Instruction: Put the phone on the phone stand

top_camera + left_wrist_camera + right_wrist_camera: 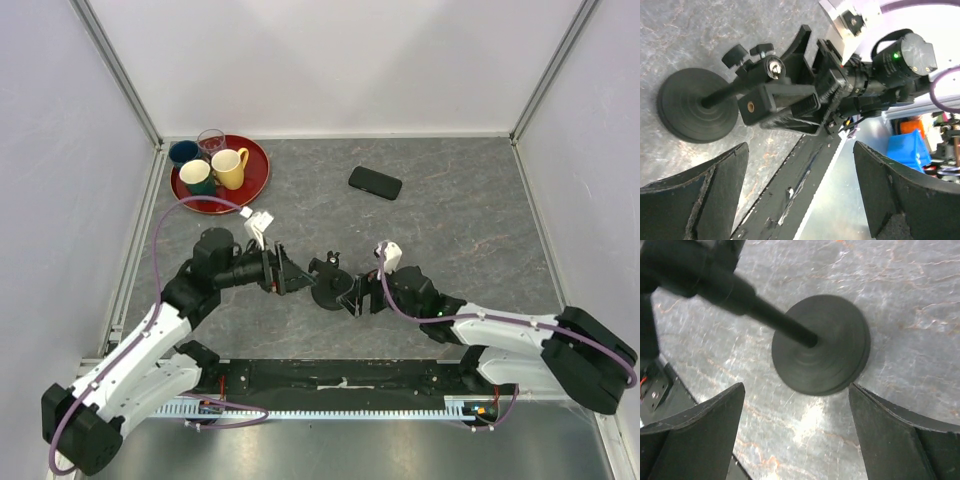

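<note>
Jaws spread on left gripper (285, 272) and right gripper (354, 296), phone stand (328, 290) between; 4 cups (231, 168) on red tray (252, 190).

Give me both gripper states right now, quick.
Left gripper: open, holding nothing.
Right gripper: open, holding nothing.

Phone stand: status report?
Left gripper, right gripper open, flanking phone stand, not gripping. Phone flat on table beyond. Stand between the grippers.

Pale lavender walls (330, 60) with aluminium corner rails (120, 75) enclose a grey marbled tabletop (460, 220).
</note>
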Controlling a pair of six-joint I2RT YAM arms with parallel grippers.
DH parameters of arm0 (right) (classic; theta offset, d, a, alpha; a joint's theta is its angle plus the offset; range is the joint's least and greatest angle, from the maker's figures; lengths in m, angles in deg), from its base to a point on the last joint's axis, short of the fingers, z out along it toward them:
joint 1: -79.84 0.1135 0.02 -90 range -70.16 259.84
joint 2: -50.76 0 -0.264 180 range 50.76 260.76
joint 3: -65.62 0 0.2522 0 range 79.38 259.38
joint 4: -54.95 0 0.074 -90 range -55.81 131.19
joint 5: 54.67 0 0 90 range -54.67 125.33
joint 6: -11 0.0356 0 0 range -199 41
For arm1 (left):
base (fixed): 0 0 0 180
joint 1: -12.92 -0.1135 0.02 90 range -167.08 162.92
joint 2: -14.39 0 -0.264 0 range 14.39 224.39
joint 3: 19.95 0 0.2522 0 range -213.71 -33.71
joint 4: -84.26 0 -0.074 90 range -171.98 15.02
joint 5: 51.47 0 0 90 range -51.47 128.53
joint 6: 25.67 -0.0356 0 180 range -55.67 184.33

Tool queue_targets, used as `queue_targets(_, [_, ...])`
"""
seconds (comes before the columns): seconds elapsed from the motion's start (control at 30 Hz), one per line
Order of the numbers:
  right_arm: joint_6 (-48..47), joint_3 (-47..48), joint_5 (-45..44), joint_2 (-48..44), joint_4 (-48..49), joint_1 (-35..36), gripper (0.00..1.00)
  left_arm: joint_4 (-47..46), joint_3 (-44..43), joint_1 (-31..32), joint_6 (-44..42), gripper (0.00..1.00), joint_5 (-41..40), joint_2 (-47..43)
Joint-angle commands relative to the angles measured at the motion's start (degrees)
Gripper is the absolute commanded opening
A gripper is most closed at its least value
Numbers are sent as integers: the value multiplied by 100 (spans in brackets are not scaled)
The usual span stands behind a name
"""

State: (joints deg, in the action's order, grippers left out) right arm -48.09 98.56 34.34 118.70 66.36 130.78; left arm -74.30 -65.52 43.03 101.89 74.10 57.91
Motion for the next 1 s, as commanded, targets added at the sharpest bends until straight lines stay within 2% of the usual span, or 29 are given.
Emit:
queue_targets(0.0, [-76,-231,820,-623,-160,178,94,698,-1105,21,-1152,92,-164,585])
queue_targets(0.07, [-498,-169,628,-1202,-748,642,98,918,-1239,21,-1303,92,-366,701])
queue_targets(0.17, [-815,59,-74,-2037,-1355,1127,98,928,-1196,21,-1409,92,-752,421])
queue_targets(0.23, [-859,357,-593,-2354,-1741,1190,98,980,-1152,21,-1427,92,-1043,306])
queue_targets(0.33, [-1035,744,-1050,-2313,-1901,1190,97,1033,-1099,21,-1366,92,-1237,139])
queue_targets(0.53, [-1184,1228,-1289,-1567,-1454,1190,86,1112,-853,21,-1023,92,-1237,-432])
queue_targets(0.6, [-1202,1412,-1342,-1390,-1383,1182,78,1191,-818,13,-996,92,-1280,-608])
queue_targets(0.73, [-1176,1633,-1324,-951,-1366,1182,68,1350,-827,21,-1014,92,-1246,-626])
queue_targets(0.97, [-1167,1580,-1544,-791,-1207,1182,44,1245,-669,21,-935,91,-1281,-705])
